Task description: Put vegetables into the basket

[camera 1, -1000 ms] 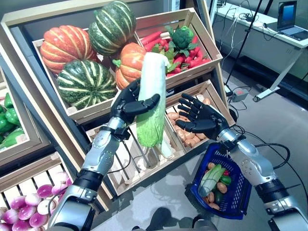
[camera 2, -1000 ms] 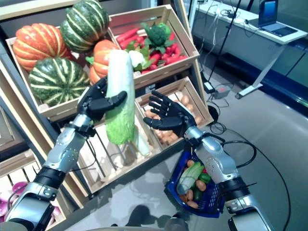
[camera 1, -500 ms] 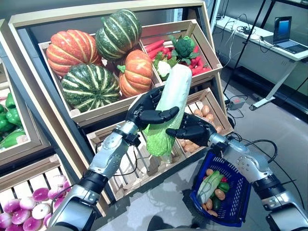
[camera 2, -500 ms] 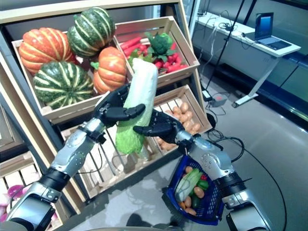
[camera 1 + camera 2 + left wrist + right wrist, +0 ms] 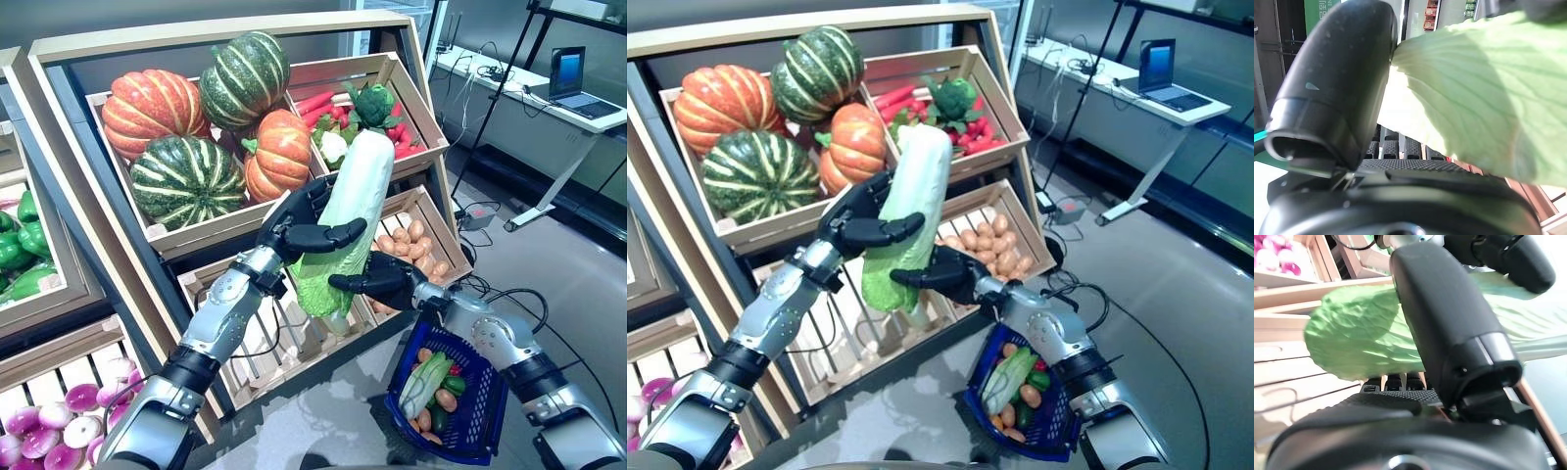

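Left hand (image 5: 294,220) is clamped round the middle of the napa cabbage (image 5: 345,215), thumb across the front, fingers wrapped behind; cabbage is held in the air in front of the wooden shelf (image 5: 59,157), tilted, white stem end up and to the right, green leafy end down. Right hand (image 5: 384,279) is at the leafy lower end, thumb and fingers still open around it from the right side, so only the left hand grips the cabbage; right wrist view shows the thumb over the green leaves. Blue basket (image 5: 485,416) stands on the floor below the right forearm, below and right of the cabbage, well apart from it; it already contains a second cabbage-like green-white vegetable (image 5: 423,372) plus some small brown, green and red produce. Behind: crate of pumpkins (image 5: 196,127), crate with broccoli and red vegetables (image 5: 377,103), potatoes (image 5: 411,240) in the lower crate, purple-white turnips (image 5: 54,436) lower left
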Robot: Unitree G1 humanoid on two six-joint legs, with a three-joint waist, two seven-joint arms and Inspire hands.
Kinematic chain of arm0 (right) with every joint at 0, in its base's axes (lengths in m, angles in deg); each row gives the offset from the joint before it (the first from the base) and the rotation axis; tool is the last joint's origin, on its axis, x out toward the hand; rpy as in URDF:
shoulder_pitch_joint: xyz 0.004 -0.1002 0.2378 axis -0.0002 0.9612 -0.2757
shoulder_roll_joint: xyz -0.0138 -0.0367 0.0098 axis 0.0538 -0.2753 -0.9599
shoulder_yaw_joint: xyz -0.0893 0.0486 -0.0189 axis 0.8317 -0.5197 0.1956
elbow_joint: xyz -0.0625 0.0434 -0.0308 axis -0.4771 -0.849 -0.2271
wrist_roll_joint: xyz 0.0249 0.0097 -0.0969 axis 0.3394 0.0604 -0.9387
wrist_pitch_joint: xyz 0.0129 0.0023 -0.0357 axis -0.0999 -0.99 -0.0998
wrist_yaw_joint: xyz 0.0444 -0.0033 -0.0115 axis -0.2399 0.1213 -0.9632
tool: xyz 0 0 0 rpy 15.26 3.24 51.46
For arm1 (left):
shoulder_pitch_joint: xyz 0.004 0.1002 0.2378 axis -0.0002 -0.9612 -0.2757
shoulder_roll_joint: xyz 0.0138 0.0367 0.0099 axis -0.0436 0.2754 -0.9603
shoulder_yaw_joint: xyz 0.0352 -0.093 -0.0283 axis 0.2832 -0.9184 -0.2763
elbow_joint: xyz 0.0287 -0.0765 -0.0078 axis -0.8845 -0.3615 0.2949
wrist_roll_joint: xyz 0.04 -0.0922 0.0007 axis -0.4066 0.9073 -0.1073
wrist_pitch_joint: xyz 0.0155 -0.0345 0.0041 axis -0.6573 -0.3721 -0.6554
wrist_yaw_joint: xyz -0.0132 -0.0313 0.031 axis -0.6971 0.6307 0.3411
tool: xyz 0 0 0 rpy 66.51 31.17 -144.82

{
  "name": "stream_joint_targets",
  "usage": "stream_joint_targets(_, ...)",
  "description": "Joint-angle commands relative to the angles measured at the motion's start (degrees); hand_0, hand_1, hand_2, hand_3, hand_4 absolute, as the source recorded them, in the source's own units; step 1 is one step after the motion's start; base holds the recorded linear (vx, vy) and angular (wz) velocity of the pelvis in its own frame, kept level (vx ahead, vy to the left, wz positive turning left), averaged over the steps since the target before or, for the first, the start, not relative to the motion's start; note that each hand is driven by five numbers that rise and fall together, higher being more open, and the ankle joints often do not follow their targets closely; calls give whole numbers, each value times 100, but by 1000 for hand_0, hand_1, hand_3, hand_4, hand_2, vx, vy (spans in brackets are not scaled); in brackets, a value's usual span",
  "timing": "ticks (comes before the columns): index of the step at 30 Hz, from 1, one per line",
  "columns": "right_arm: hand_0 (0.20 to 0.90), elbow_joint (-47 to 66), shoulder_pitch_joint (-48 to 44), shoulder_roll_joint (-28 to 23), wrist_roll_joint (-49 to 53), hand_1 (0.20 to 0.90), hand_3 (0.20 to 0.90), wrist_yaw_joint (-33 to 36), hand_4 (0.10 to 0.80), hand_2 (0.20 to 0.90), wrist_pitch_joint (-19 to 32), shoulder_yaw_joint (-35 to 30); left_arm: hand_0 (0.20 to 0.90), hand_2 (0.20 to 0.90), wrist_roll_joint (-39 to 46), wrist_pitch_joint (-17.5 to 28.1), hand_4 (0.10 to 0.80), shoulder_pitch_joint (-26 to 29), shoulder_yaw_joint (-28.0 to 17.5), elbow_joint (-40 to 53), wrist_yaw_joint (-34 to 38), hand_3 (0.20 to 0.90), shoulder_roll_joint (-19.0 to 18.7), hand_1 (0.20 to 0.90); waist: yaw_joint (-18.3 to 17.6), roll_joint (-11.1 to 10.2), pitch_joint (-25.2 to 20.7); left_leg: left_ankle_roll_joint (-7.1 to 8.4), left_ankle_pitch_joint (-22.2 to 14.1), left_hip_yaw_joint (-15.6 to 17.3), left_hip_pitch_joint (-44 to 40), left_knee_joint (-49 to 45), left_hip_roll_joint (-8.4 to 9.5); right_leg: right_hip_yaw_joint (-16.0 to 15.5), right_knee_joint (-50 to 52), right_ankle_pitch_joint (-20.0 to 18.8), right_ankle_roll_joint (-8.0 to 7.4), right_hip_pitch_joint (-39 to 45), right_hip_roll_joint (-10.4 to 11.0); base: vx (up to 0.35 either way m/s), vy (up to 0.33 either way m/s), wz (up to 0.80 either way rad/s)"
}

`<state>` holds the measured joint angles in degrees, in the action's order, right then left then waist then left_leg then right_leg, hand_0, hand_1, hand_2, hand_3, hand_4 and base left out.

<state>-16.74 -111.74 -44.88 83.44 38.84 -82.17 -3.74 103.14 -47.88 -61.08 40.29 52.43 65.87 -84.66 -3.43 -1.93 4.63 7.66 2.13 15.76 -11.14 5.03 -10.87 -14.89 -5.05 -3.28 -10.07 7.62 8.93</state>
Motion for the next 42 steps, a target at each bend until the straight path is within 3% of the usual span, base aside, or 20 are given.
stream_joint_targets(1,900,-122,-875,392,683,900,900,-361,800,900,267,31,300,300,305,792,400,1087,179,421,-247,300,181,300,144,-74,-412,-157,-262,-253,166,-3,259,-48,65,205,169,159,54,0,0,0)
stream_joint_targets(10,900,-433,-1242,768,750,900,900,-139,800,900,124,150,300,300,591,813,400,1074,373,473,-598,300,585,300,193,-90,-455,-158,-276,-332,173,-3,272,-17,53,197,170,171,52,-3,3,2)
stream_joint_targets(15,900,-776,-1704,1000,1275,900,900,120,800,900,486,133,300,300,688,671,400,1118,653,390,-750,300,950,300,230,-99,-464,-153,-298,-370,167,-3,263,-10,38,190,182,198,40,0,-2,3)
stream_joint_targets(22,900,-973,-2019,1026,1543,900,900,412,800,900,647,10,300,300,703,529,400,907,810,312,-903,300,1119,300,265,-103,-504,-156,-312,-389,183,-3,278,45,25,174,169,177,54,1,-1,1)
stream_joint_targets(23,314,-1058,-2091,1027,1612,314,314,487,409,314,699,14,300,300,726,534,400,904,814,306,-919,300,1132,300,273,-104,-510,-156,-310,-385,183,-3,276,51,25,169,168,173,60,0,0,0)
stream_joint_targets(42,300,-1447,-2192,879,1557,300,300,720,400,300,930,-159,300,300,668,511,400,907,772,273,-720,300,1046,300,254,-98,-530,-156,-325,-366,168,-3,267,91,15,143,149,165,97,0,0,0)
